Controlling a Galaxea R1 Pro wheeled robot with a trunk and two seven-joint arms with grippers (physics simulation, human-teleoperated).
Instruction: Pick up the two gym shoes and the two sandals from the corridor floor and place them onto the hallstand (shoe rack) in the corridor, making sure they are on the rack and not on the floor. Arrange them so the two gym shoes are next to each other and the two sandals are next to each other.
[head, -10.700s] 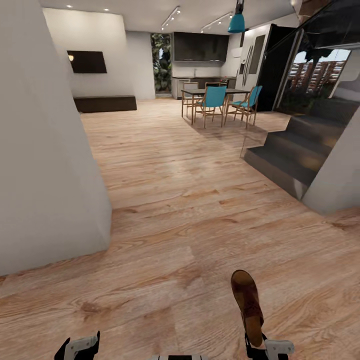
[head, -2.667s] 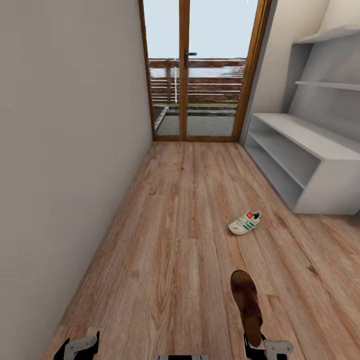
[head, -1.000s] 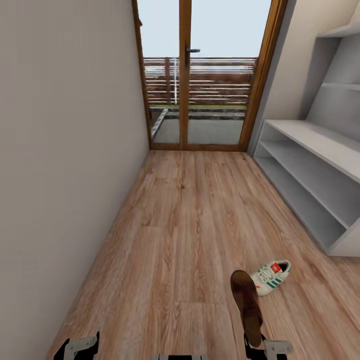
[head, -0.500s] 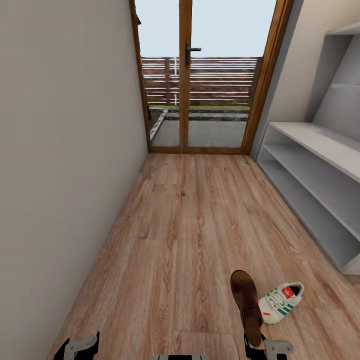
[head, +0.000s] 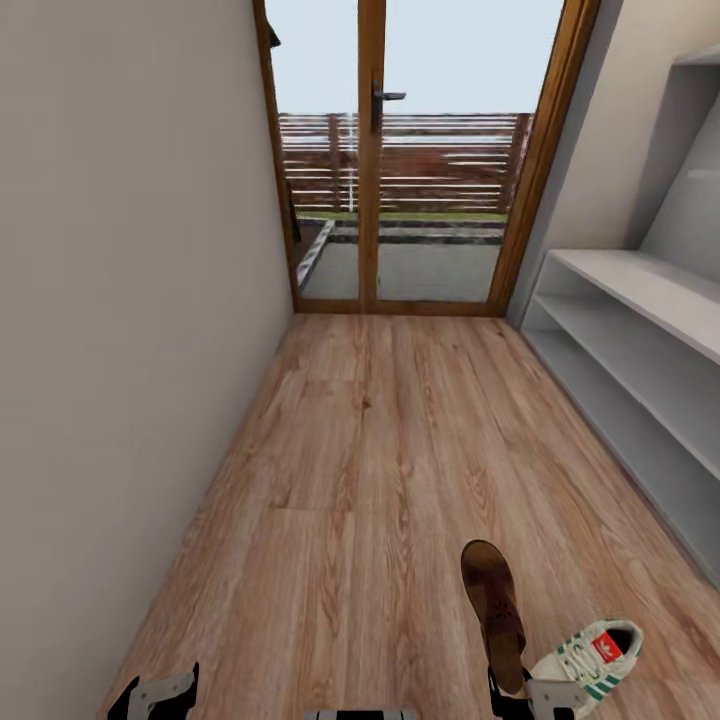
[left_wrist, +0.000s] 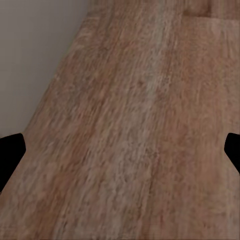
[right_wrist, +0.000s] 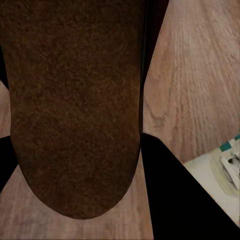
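Along the left side of the corridor runs a plain grey wall (head: 120, 330), meeting the light brown wood-grain plank floor (head: 370, 450). Low at the left of the head view sits the left gripper (head: 155, 695), white and black; in the left wrist view its two dark fingertips (left_wrist: 10, 152) stand wide apart over bare planks, holding nothing. Ahead, at the far end of the floor, stands a wooden-framed glazed double door (head: 400, 160) with a slatted fence behind it.

Right of centre, the brown leather sandal (head: 495, 612) rises heel-down from the right gripper (head: 525, 690), its rounded toe pointing away from the robot. In the right wrist view the rough brown sole of the sandal (right_wrist: 75, 105) lies between the dark fingers (right_wrist: 180, 200), which are clamped on it. Just beside it on the right, on the floor, lies a white gym shoe (head: 592, 658) with green side stripes and a red tongue patch, partly behind the gripper; a corner of it shows in the right wrist view (right_wrist: 225, 170). Along the right wall stands the light grey open shoe rack (head: 640, 330), its tiers bare, well apart from both shoes.
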